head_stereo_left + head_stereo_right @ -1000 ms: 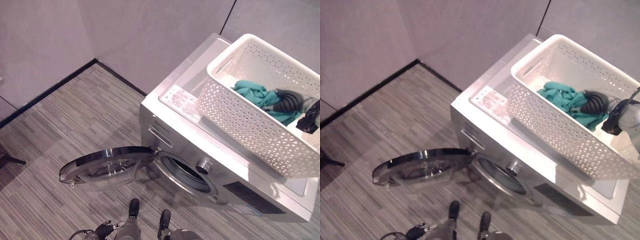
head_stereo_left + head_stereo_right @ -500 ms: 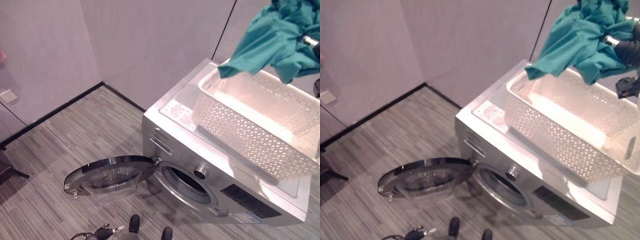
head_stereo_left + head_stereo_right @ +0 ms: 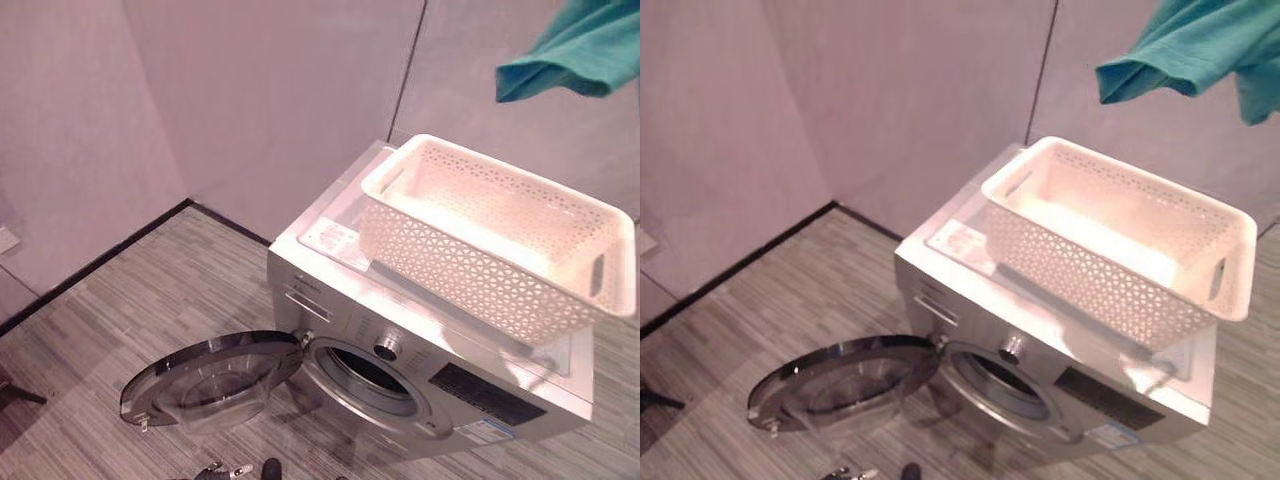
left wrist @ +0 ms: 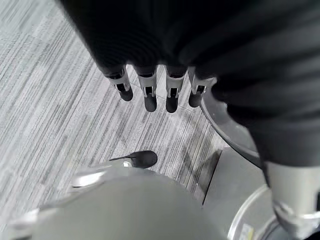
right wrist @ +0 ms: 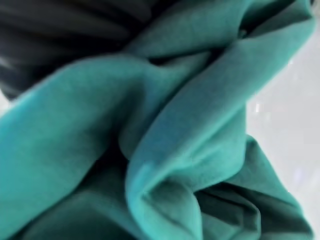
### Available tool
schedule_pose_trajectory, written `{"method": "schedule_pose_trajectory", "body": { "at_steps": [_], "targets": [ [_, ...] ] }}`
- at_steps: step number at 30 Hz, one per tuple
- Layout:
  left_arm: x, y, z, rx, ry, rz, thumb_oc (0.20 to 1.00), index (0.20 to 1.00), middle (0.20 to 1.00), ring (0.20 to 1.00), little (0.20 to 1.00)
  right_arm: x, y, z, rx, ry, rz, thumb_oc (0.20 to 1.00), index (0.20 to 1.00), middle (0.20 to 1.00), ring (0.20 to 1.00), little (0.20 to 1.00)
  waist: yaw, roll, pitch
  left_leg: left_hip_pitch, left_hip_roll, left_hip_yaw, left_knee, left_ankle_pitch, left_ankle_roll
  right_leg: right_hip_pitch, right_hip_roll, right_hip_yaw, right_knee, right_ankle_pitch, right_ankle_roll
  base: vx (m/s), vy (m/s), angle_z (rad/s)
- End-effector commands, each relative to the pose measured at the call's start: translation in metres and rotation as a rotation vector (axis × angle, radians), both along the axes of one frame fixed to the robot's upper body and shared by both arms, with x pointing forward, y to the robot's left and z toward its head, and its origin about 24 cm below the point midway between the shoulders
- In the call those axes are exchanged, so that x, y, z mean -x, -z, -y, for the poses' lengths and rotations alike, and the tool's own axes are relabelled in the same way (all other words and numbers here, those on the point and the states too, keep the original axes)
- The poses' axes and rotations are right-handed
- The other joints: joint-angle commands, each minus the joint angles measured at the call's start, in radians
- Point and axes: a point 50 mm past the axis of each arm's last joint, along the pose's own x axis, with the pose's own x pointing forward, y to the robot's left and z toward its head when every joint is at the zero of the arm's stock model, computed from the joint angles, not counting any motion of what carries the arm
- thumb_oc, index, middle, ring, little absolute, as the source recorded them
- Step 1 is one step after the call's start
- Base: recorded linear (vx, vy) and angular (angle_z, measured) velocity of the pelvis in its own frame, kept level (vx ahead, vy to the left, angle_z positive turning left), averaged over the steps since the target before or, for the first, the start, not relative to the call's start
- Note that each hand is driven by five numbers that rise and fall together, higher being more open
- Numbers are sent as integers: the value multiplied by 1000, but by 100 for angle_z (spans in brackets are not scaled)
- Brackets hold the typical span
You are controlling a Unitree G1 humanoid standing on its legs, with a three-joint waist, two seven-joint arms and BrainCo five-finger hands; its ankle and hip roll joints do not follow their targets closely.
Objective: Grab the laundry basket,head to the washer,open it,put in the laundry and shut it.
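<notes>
The white perforated laundry basket (image 3: 470, 268) stands empty on top of the silver washer (image 3: 335, 300). The washer's round door (image 3: 210, 378) hangs wide open to the left, and its drum opening (image 3: 365, 375) is uncovered. A teal garment (image 3: 1185, 45) hangs in the air above the basket's far right end. In the right wrist view the same garment (image 5: 190, 150) is bunched up against my right hand (image 5: 75, 30), whose fingers are buried in the cloth. My left hand (image 4: 150, 95) hangs low over the floor by the door, fingers straight, holding nothing.
Grey walls meet in a corner behind the washer, with a dark skirting strip (image 3: 100, 262) along the left one. Striped grey floor (image 3: 150, 310) spreads out to the left of and in front of the open door.
The teal garment has come out of the basket and risen toward the upper right, leaving the basket empty. The head camera has shifted, so the washer sits lower and more central.
</notes>
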Motion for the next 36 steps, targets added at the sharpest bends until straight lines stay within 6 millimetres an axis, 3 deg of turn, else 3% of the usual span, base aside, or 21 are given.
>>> {"method": "schedule_pose_trajectory", "body": {
  "at_steps": [1,4,5,6,10,15,17,18,19,20,21,22,23,24,26,27,28,31,33,34,36],
  "targets": [
    [1,0,-4,-37,20,-32,1000,1000,1000,1000,1000,32,-14,12,18,117,148,200,200,200,200,200,-7,-39,-22,84,58,-7,5,-148,-14,14,-128,13,18,-15,120,19,33,-22],
    [5,1,-5,-38,14,-42,1000,1000,1000,1000,1000,45,-4,22,14,182,142,200,200,200,200,200,-11,-37,-20,92,57,13,5,-156,-11,9,-127,34,15,-9,124,19,32,-35],
    [9,2,-5,-33,-9,-48,1000,1000,1000,1000,1000,53,6,27,23,239,128,200,200,200,200,200,-31,-29,-18,98,57,27,5,-160,-8,5,-127,49,12,-4,126,12,26,-31],
    [9,1,-6,-37,0,-49,1000,1000,1000,1000,1000,57,8,29,20,248,126,200,200,200,200,200,-20,-32,-19,99,57,30,5,-161,-8,4,-127,51,12,-3,126,18,40,-30],
    [15,2,-8,-42,-28,-63,1000,1000,1000,1000,1000,84,44,46,-23,376,83,200,200,200,200,200,-47,-20,-22,112,54,64,5,-173,-1,-7,-129,89,9,6,133,13,31,-31],
    [17,2,-10,-49,-29,-68,1000,1000,1000,1000,1000,97,76,57,-98,422,18,200,200,200,200,200,-57,-15,-25,118,54,78,5,-178,2,-13,-130,104,8,9,134,2,13,-18],
    [16,2,-10,-46,-45,-58,1000,1000,1000,1000,1000,108,132,68,-222,477,-151,200,200,200,200,200,-79,-3,-24,126,55,94,5,-181,4,-19,-128,121,10,12,135,-6,6,-16],
    [15,2,-10,-45,-53,-53,1000,1000,1000,1000,1000,111,149,68,-255,483,-204,200,200,200,200,200,-85,-2,-23,130,56,100,5,-182,5,-22,-127,129,10,13,135,0,-6,-22],
    [16,1,-11,-47,-53,-55,1000,1000,1000,1000,1000,111,150,67,-256,483,-206,200,200,200,200,200,-84,-4,-24,131,56,102,5,-183,4,-22,-126,131,10,13,134,-4,-18,-16],
    [15,1,-10,-38,-65,-43,1000,1000,1000,1000,1000,113,189,63,-350,474,-326,200,200,200,200,200,-94,2,-21,140,60,115,5,-185,6,-24,-122,145,10,13,134,-4,-15,-14],
    [15,1,-11,-41,-66,-44,1000,1000,1000,1000,1000,112,190,63,-352,472,-328,200,200,200,200,200,-94,0,-23,139,60,117,5,-185,6,-25,-122,147,10,14,134,-9,-30,-30],
    [15,1,-11,-37,-74,-38,1000,1000,1000,1000,1000,113,212,58,-410,453,-385,200,200,200,200,200,-98,0,-21,142,62,126,5,-185,6,-28,-120,153,10,15,133,-18,-48,-34],
    [12,1,-9,-20,-84,-19,1000,1000,1000,1000,1000,117,249,47,-520,402,-503,200,200,200,200,200,-111,5,-13,149,66,135,5,-182,5,-32,-116,170,12,15,130,-17,-48,-33],
    [12,1,-10,-22,-85,-20,1000,1000,1000,1000,1000,117,250,46,-521,400,-505,200,200,200,200,200,-110,3,-14,151,67,136,5,-182,5,-32,-115,171,13,14,129,-19,-57,-14],
    [13,1,-9,-8,-89,-11,1000,1000,1000,1000,1000,124,284,34,-621,349,-624,200,200,200,200,200,-119,8,-7,158,73,146,5,-179,1,-32,-108,182,11,12,126,-8,-47,-13],
    [14,1,-10,-9,-90,-13,1000,1000,1000,1000,1000,124,285,33,-622,347,-625,200,200,200,200,200,-119,7,-8,159,74,147,5,-179,0,-31,-108,182,11,12,126,-19,-75,-12],
    [16,0,-11,-4,-93,-8,1000,1000,1000,1000,1000,127,311,17,-705,263,-728,200,200,200,200,200,-127,11,-4,159,82,153,5,-172,-6,-34,-102,189,11,10,121,-33,-90,-9],
    [17,-1,-12,-1,-92,5,1000,1000,1000,1000,1000,139,350,-9,-809,160,-904,200,200,200,200,200,-130,16,3,150,97,150,5,-153,-21,-35,-92,184,7,5,112,-65,-139,-2],
    [10,-2,-11,1,-76,31,1000,1000,1000,1000,1000,142,393,-49,-918,-1,-1103,200,200,200,200,200,-121,19,18,119,124,133,5,-121,-45,-42,-73,176,7,-4,98,-114,-208,2],
    [10,-2,-11,0,-77,31,1000,1000,1000,1000,1000,141,393,-49,-918,-3,-1102,200,200,200,200,200,-122,19,18,118,125,132,5,-120,-45,-42,-72,175,7,-4,97,-83,-151,3],
    [0,-3,-7,10,-65,62,1000,1000,1000,1000,1000,139,415,-75,-971,-106,-1209,200,200,200,200,200,-105,23,37,100,140,119,6,-101,-57,-42,-58,172,7,-15,88,-77,-126,3]
  ]
}}
